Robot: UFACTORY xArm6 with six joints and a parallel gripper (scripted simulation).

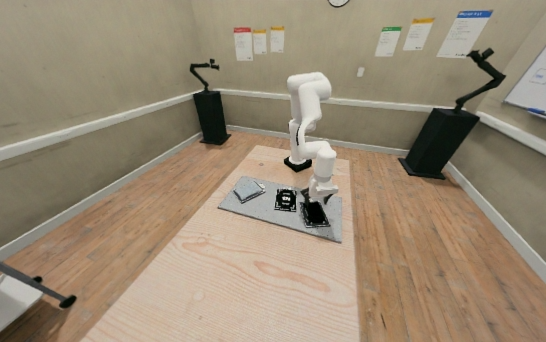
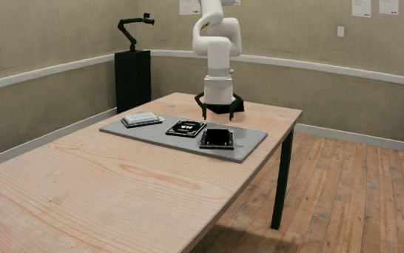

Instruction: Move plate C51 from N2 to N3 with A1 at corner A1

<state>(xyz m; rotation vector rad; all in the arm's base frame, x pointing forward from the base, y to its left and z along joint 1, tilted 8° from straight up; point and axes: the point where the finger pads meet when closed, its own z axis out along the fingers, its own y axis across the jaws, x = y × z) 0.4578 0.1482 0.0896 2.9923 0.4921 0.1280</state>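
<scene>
A grey deck (image 2: 183,136) lies on the wooden table. On its right end a black plate (image 2: 217,138) sits flat in a nest; it also shows in the top view (image 1: 315,214). In the middle lies a flat black nest (image 2: 186,132) with white lettering that looks like N3. At the left end a pale plate (image 2: 140,118) rests on a dark nest. The plate labels are too small to read. My gripper (image 2: 217,117) points straight down, open and empty, a little above the far end of the black plate; it also shows in the top view (image 1: 316,201).
The arm's base (image 1: 298,163) stands on the table just behind the deck. Two black pedestals with camera arms (image 1: 211,116) (image 1: 439,141) stand on the floor by the walls. The table's right edge runs close to the deck's right end.
</scene>
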